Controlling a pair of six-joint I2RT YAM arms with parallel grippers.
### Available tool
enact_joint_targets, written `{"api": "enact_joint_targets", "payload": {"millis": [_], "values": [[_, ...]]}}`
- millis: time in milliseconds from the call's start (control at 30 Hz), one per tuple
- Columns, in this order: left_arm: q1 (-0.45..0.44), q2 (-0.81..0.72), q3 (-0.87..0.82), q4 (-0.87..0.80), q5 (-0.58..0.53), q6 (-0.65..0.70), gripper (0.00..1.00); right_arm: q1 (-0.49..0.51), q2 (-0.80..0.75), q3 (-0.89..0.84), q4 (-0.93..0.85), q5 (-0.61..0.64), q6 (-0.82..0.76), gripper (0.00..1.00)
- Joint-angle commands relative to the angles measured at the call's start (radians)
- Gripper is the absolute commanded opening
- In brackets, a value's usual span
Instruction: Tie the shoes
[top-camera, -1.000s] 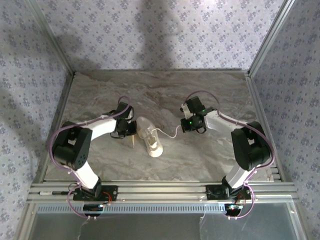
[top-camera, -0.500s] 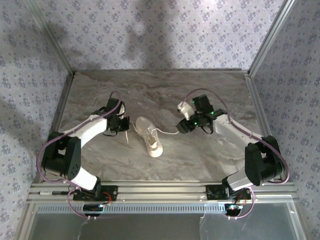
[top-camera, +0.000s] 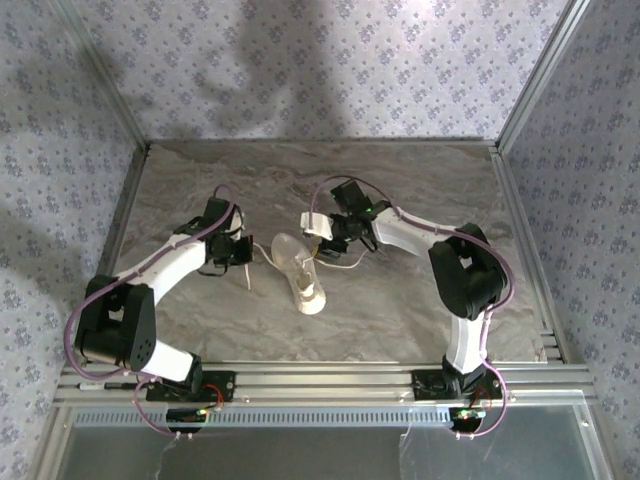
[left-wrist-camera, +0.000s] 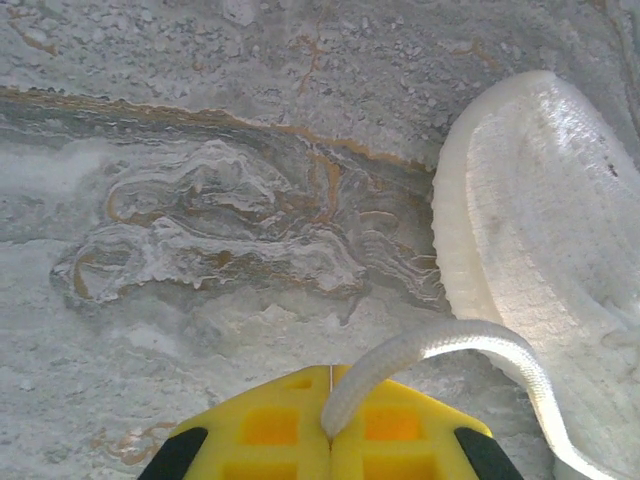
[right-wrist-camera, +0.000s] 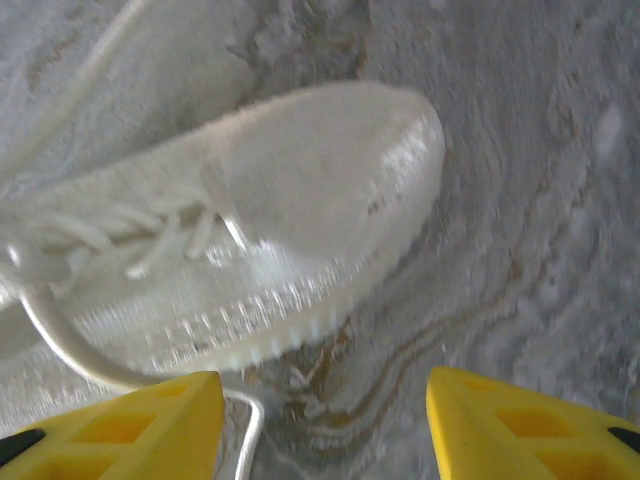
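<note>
The white shoe (top-camera: 300, 272) lies mid-table, toe pointing away from the arm bases. My left gripper (top-camera: 243, 251) sits just left of it, shut on a white lace (left-wrist-camera: 440, 345) that curves from the closed yellow fingertips (left-wrist-camera: 290, 425) back to the shoe (left-wrist-camera: 545, 230). My right gripper (top-camera: 313, 232) hovers by the toe, on its right side, open. Between its spread yellow fingers (right-wrist-camera: 130, 425) I see bare table, with the shoe's toe (right-wrist-camera: 300, 190) just beyond them. The other lace (right-wrist-camera: 70, 345) (top-camera: 345, 264) lies loose on the table by the left finger, and trails right of the shoe.
The marble-patterned tabletop (top-camera: 420, 310) is fenced by patterned walls at the back and both sides. A metal rail (top-camera: 320, 380) runs along the near edge by the arm bases.
The right gripper opened, dropped its lace and swung left to the shoe's toe. The left gripper drew a little to the left, still shut on its lace.
</note>
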Motion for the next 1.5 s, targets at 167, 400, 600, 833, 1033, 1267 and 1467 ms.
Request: {"api": "enact_joint_targets", "payload": {"millis": [167,400,600,833,1033,1267,1467], "values": [[0.031,-0.019,0.030,-0.083,-0.001,0.051,0.00,0.054,0.074,0.077,-0.154,-0.063,-0.096,0.57],[0.040,-0.026,0.035,-0.093,-0.004,0.059,0.00,0.020,-0.004,-0.007,-0.140,-0.041,-0.076,0.56],[0.040,-0.024,0.038,-0.091,0.001,0.053,0.00,0.003,-0.073,-0.074,-0.139,-0.012,-0.077,0.56],[0.040,-0.012,0.050,-0.089,0.015,0.045,0.00,0.057,-0.002,-0.015,-0.126,-0.050,-0.050,0.57],[0.040,-0.022,0.057,-0.104,0.020,0.079,0.00,0.083,0.074,0.036,-0.098,-0.054,-0.023,0.46],[0.040,-0.140,0.046,-0.150,0.001,0.300,0.33,0.058,0.006,-0.044,-0.024,-0.052,0.007,0.00],[0.015,-0.375,-0.109,0.046,0.308,0.590,0.40,0.052,-0.023,-0.077,-0.033,-0.055,0.013,0.00]]}}
